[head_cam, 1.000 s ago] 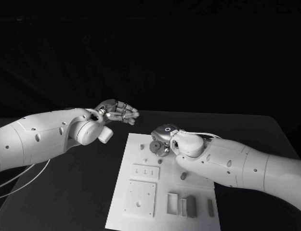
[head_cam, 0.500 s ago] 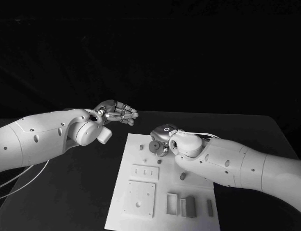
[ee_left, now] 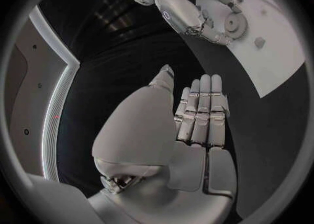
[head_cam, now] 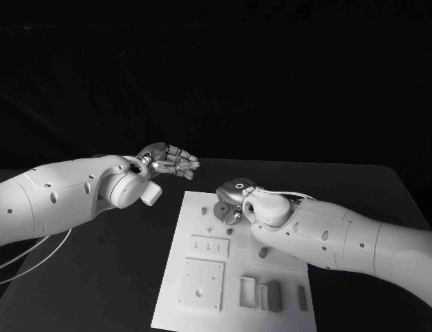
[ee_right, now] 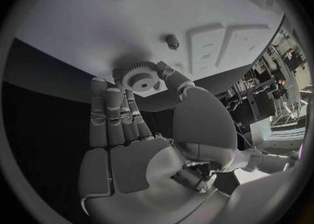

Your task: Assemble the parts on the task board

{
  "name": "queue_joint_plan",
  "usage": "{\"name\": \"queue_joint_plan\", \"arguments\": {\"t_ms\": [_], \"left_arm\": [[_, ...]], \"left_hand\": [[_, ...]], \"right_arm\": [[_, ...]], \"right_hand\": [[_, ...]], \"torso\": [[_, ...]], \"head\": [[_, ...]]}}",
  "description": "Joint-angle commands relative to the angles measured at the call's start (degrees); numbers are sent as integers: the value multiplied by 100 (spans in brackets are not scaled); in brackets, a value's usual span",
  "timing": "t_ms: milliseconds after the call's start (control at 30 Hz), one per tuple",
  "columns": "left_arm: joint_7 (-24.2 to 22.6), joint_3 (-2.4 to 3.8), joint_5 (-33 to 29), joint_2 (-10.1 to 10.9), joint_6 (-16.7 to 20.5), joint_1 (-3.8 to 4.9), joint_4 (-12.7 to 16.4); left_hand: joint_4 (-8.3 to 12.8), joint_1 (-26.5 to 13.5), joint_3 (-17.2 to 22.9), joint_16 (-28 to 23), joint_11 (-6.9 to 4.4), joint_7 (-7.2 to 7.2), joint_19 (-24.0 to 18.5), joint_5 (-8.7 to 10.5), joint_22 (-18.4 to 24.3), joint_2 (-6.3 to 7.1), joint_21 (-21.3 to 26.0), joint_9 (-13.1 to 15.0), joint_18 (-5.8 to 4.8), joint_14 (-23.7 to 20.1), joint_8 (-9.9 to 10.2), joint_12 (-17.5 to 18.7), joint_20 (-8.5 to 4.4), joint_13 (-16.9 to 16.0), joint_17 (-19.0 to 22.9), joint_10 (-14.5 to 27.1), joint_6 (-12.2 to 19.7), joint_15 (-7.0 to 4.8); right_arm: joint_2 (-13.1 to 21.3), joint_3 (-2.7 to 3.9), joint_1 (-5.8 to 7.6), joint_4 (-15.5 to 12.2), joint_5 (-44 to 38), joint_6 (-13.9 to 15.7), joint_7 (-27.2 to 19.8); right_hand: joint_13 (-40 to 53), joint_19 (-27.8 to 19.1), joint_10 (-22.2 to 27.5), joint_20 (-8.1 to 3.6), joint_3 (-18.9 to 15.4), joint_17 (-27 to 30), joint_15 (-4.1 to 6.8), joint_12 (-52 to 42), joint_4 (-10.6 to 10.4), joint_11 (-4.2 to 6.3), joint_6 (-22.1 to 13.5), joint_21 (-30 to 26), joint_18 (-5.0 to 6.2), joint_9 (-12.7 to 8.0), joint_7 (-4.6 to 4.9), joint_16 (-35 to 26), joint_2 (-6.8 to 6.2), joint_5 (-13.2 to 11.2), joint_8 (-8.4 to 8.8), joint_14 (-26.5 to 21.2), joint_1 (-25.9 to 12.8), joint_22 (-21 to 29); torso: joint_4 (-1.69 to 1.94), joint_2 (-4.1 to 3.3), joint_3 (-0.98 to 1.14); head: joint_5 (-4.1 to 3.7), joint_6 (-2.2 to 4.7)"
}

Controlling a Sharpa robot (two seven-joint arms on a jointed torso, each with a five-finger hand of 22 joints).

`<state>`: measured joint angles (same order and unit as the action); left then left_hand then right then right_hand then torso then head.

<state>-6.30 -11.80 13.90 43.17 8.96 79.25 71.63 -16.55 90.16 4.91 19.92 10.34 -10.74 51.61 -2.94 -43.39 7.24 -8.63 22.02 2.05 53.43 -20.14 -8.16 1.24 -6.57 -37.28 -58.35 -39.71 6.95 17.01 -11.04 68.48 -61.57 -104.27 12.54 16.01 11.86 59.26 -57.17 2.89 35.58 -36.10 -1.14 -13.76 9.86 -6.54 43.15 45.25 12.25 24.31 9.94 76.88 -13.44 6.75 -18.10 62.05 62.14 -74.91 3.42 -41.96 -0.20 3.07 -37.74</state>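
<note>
Grey gear (ee_right: 139,79) looks light, stiff and toothed; best pinched by its rim. Right hand (ee_right: 131,124) pinches it over the board (ee_right: 131,20). Left hand (ee_left: 196,114) is flat, holding nothing.

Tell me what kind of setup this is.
Likely a robot test bench for assembly trials: a black table carrying a white task board with recessed slots, and a gear that the right hand touches.

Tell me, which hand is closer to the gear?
Right. The right hand has its fingers at the gear on the board. The left hand is off the board, open.
</note>
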Motion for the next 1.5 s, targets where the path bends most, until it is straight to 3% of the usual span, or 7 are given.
{"name": "queue_joint_plan", "arguments": {"t_ms": [33, 233, 467, 700, 1200, 1500], "left_arm": [[-23, 5, 12, -4, -53, 7, 13], [-25, 5, 13, -7, -55, 7, 16], [-26, 5, 13, -7, -53, 7, 16], [-20, 6, 14, 0, -60, 7, 8], [-17, 6, 17, -13, -74, 7, -10], [-11, 6, 17, -11, -83, 7, -14]], "left_hand": [[-6, -50, 32, -33, -3, -255, 47, -2, -9, 5, 32, -8, 93, 50, 25, 24, 1, 8, -6, 56, 49, 6], [-6, -49, 33, -35, -3, -255, 47, -2, -10, 6, 33, -8, 93, 51, 24, 25, 1, 8, -8, 57, 50, 6], [-5, -48, 34, -37, -2, -256, 47, -2, -11, 8, 34, -8, 93, 51, 24, 26, 1, 8, -10, 59, 51, 6], [-5, -47, 35, -40, -1, -257, 47, -2, -12, 12, 36, -8, 93, 51, 24, 27, 1, 8, -13, 61, 54, 6], [-7, -47, 38, -45, 0, -258, 48, -2, -15, 12, 38, -9, 93, 52, 23, 29, 2, 7, -19, 64, 58, 7], [-7, -49, 39, -48, 1, -259, 48, -1, -17, 12, 40, -9, 92, 53, 22, 30, 3, 7, -23, 65, 60, 7]], "right_arm": [[10, -41, -58, 24, -88, -114, 112], [4, -58, -58, 6, -168, -109, 127], [13, -77, -58, -36, -223, -108, 152], [27, -87, -58, -59, -227, -97, 159], [-2, -87, -59, -59, -212, 4, 153], [-1, -87, -59, -89, -172, -7, 165]], "right_hand": [[156, 3, -320, -27, 16, 8, 40, -21, -8, -52, -56, 8, 275, -16, 20, 15, -62, 37, 28, -2, 49, -90], [365, 39, -494, -41, 50, 20, 130, -268, 53, 43, -121, 13, 275, -38, 37, 24, -98, 33, 48, 26, 216, -96], [711, 68, -416, -44, 16, 33, 183, -630, 140, 99, -175, 12, 275, -27, -52, 34, -112, 33, 28, 59, 332, -100], [1277, 80, -138, -48, 7, 38, 209, -1079, 135, 122, -305, 9, 275, -24, -72, 52, -154, 35, 33, 62, 334, -107], [1546, 90, -27, -53, 17, 40, 227, -1293, 70, 145, -437, 18, 275, -23, -83, 65, -195, 36, 46, 64, 301, -108], [1669, 85, 59, -56, 46, 43, 225, -1370, -34, 141, -675, 20, 275, -62, -196, 68, -236, 34, 120, 54, 275, -108]], "torso": [[-6, 3, 0], [-6, 2, -1], [-7, 3, 1], [-8, 1, 2], [2, 3, 2], [-2, 3, -3]], "head": [[9, -9], [4, 5], [-2, 9], [-7, 7], [-3, 11], [-14, -24]]}}
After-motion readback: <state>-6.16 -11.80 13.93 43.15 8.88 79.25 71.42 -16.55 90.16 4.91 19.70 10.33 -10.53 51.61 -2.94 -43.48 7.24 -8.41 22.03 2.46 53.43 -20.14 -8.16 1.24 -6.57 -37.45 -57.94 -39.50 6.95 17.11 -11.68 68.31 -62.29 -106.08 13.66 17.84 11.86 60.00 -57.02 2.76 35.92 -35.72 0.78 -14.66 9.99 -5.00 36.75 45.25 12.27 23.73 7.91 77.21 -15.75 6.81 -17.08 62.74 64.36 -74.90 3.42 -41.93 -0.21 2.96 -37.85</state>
